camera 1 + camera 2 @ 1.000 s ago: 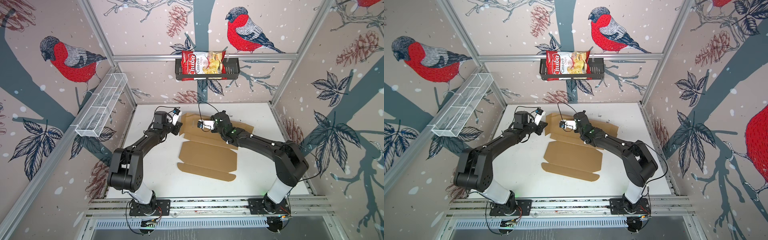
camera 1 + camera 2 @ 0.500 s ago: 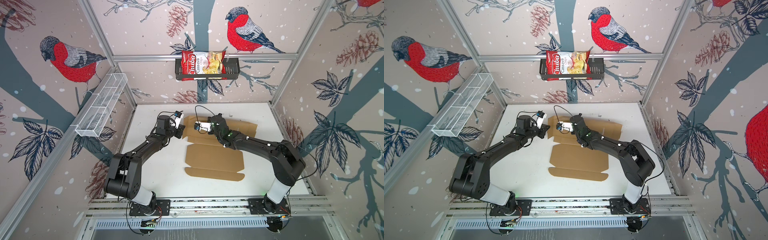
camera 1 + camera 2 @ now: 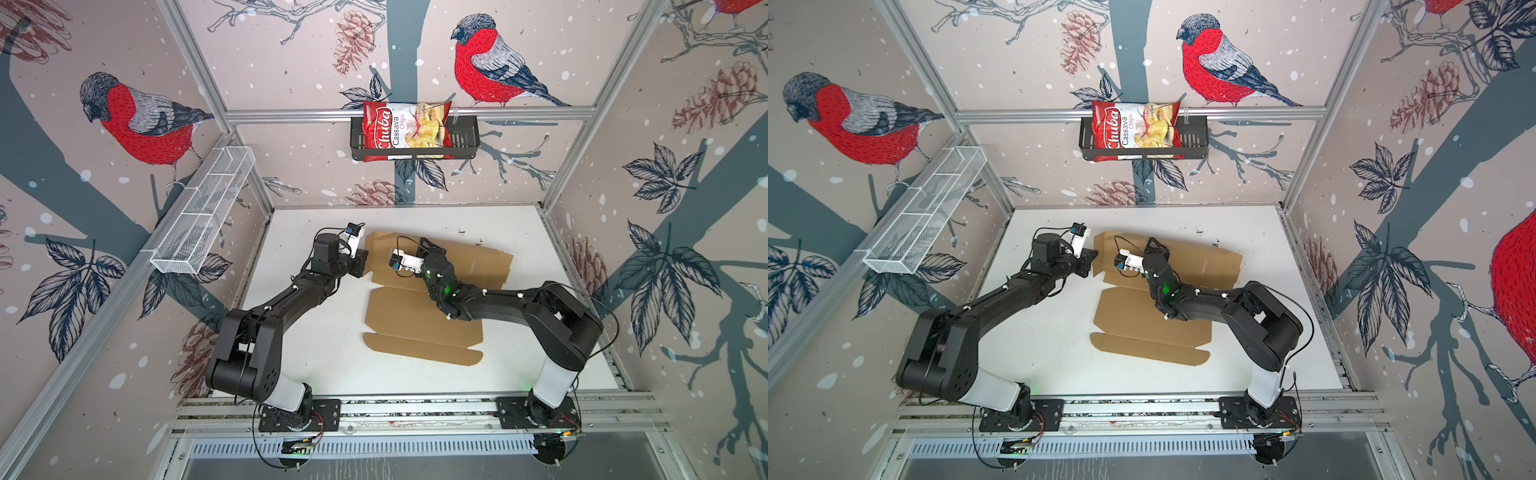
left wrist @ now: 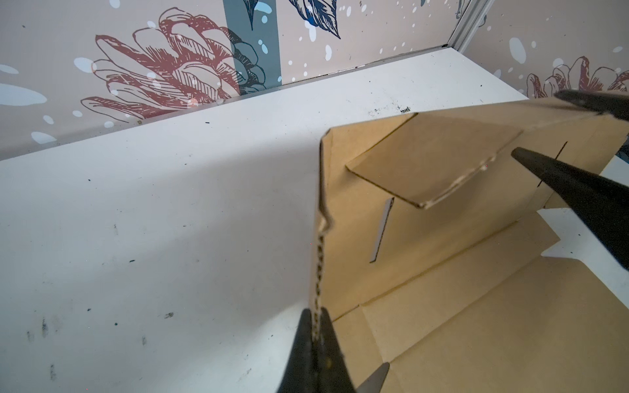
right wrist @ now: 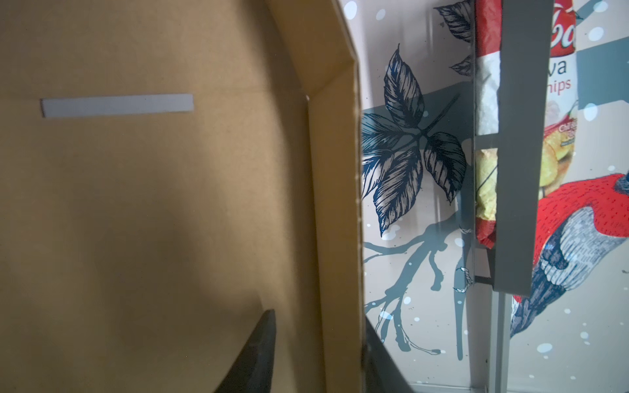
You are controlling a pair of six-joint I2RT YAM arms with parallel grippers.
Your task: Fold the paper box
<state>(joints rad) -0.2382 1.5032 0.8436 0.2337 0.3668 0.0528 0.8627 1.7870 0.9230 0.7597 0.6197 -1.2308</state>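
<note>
See the paper box spread across the surface, lip flap nearest, creases running left-right, bare room all round. Farther back, clamped at its raised left edge by the left end effector, far flap straddled by the right end effector, jaws apart.

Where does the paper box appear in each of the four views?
Both top views: paper box lies just right of centre.
Left wrist: right half, raised edge pinched by the left gripper.
Right wrist: left half, raised wall inside the open right gripper.
Landmark: chips bag, absent from left wrist only.
</note>
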